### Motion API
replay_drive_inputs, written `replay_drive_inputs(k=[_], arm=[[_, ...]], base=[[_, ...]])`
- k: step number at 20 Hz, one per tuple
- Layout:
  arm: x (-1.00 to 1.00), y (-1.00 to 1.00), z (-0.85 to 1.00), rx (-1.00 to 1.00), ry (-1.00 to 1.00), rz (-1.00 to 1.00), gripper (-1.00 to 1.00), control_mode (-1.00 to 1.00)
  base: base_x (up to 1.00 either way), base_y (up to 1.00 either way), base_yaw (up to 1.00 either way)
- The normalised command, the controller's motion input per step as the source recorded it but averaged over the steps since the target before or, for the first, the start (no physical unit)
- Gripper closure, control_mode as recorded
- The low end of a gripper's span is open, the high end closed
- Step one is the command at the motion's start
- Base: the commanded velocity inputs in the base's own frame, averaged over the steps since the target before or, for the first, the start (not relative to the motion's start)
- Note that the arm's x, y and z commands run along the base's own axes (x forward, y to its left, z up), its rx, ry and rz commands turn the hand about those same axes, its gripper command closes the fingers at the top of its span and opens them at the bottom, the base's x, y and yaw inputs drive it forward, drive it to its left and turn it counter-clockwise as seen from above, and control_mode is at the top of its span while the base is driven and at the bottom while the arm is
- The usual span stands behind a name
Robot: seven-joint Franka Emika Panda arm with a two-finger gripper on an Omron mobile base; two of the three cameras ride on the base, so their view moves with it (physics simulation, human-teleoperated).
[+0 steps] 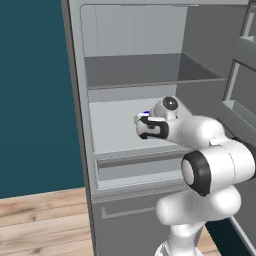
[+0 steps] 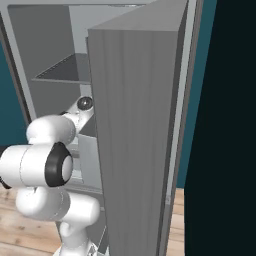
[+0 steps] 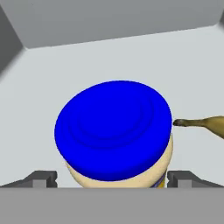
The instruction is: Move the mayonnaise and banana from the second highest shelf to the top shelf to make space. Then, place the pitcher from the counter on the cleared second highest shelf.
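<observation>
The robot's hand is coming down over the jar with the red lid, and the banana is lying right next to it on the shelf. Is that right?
Almost. The lid isn't red, it's blue: the hand view shows the mayonnaise with a bright blue lid, between the fingertips of the gripper. The rest holds: the banana lies beside the jar on the second highest shelf.

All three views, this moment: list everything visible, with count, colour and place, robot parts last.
mayonnaise: one, blue lid, cream body, on the second highest shelf, between the fingertips.
banana: one, yellow with dark tip, beside the jar on the same shelf.
second highest shelf: one, pale whitish-grey, inside the fridge.
top shelf: one, dark grey, above it.
fridge door: one, grey, swung open.
floor: wooden planks.
wall: teal.
arm: one, white with dark joints, reaching into the fridge.
gripper: one, dark fingertips, open either side of the jar.
</observation>
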Motion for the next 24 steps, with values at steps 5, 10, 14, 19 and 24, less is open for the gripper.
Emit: replay_drive_inputs(k=[5, 10, 14, 19, 24], arm=[[0.24, 0.00, -0.07, 0.00, -0.05, 0.00, -1.00, -1.00], [0.22, 0.00, -0.12, 0.00, -0.04, 0.00, 1.00, -1.00], [0.11, 0.00, -0.12, 0.00, -0.01, 0.00, 1.00, -1.00], [0.00, 0.00, 0.00, 0.00, 0.00, 0.00, 1.00, -1.00], [-0.36, 0.07, 0.22, -0.01, 0.03, 0.00, 1.00, -1.00]], base=[[0.00, 0.00, 0.00], [0.00, 0.00, 0.00], [0.00, 0.00, 0.00], [0.00, 0.00, 0.00], [0.00, 0.00, 0.00]])
